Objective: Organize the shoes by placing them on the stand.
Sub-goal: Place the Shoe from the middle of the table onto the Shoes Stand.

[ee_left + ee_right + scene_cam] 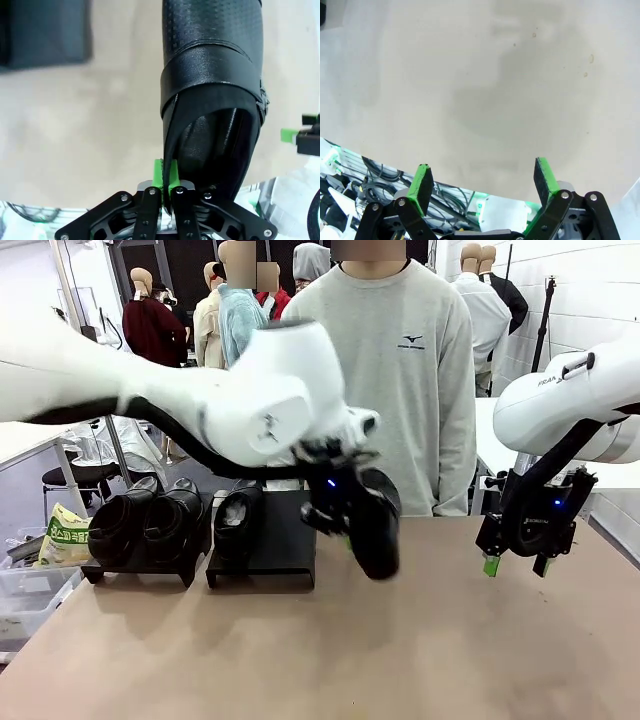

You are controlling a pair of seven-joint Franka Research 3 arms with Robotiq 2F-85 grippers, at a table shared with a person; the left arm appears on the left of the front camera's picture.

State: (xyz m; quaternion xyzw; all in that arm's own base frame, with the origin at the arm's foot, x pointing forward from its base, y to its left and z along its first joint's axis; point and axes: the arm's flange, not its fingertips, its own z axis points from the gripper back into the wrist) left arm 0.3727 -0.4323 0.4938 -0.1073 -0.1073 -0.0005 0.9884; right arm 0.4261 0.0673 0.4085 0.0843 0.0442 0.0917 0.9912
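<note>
Table (pixel 330 650): plain tan, matte top. Two low black stands rested directly on it, side by side, both left of left gripper (pixel 345 525). Far stand (pixel 135 565) carried two black shoes (pixel 150 520); near stand (pixel 275 550), closest to that gripper, carried one shoe (pixel 238 520). Bare tabletop lay under right gripper (pixel 512 562).

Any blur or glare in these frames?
Front view: left arm smeared by motion blur, held shoe soft too; right gripper sharp. Left wrist view: shoe sharp with sheen on the leather, stand out of focus. Right wrist view: table evenly lit, faint shadows.
</note>
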